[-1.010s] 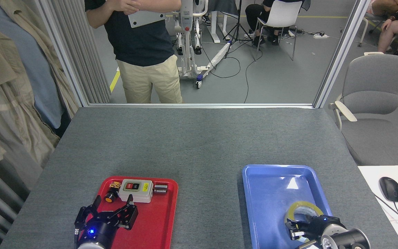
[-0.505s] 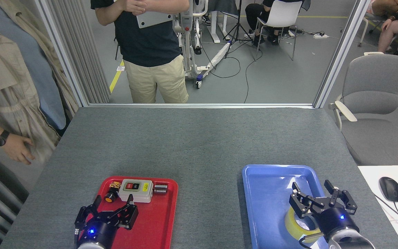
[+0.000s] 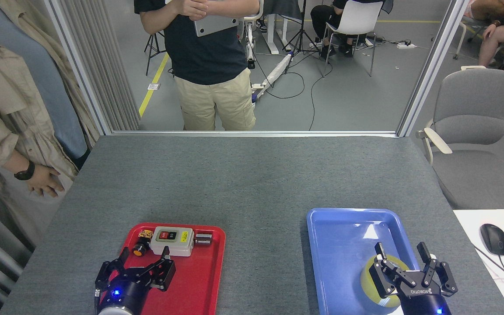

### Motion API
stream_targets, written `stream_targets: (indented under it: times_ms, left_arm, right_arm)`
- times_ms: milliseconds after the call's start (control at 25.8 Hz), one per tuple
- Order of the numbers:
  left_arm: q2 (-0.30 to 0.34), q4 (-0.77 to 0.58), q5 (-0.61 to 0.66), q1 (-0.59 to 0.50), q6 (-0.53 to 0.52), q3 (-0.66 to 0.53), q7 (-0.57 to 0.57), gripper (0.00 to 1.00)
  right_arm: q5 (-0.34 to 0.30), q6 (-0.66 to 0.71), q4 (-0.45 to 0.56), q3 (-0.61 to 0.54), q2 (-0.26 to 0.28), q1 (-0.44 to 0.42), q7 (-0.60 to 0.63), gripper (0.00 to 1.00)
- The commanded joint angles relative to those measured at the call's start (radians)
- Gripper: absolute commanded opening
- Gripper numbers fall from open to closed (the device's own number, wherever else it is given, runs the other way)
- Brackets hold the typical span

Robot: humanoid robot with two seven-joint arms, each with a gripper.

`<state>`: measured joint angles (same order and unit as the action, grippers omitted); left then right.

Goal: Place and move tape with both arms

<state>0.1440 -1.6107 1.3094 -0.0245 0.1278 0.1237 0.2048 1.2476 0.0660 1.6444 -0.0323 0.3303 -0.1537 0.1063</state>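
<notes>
The tape (image 3: 368,278), a yellow translucent roll, lies in the near right part of the blue tray (image 3: 344,218). My right gripper (image 3: 403,259) stands open just over it. Its fingers (image 3: 381,252) point away from me and hold nothing, and its black body hides the roll's right half and core. My left gripper (image 3: 143,261) is open above the near end of the red tray (image 3: 210,271), empty, with its blue light on.
The red tray holds a grey switch box (image 3: 172,240), an orange-capped button (image 3: 138,250) and a metal cylinder (image 3: 203,239). A person (image 3: 210,57) stands behind the table's far edge. Another person's hand (image 3: 44,183) rests by the left edge. A chair (image 3: 475,131) and a mouse (image 3: 494,238) are at the right.
My right gripper has swung up from low at the tray's near end and now stands open over the tape. The standing person shifted right; a hand appeared at the left. My left gripper stayed put.
</notes>
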Motion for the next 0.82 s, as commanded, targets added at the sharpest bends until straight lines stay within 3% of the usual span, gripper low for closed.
stream_targets:
  times_ms: [0, 777]
  left_arm:
    - [0.000, 0.002, -0.001, 0.000, 0.000, -0.001, 0.002, 1.00]
    - [-0.001, -0.032, 0.002, 0.002, -0.002, -0.003, -0.031, 1.00]
  right_arm:
    - [0.003, 0.005, 0.000, -0.001, -0.002, -0.003, 0.004, 0.99]
    - [-0.002, 0.009, 0.002, -0.001, -0.005, -0.004, 0.004, 0.99]
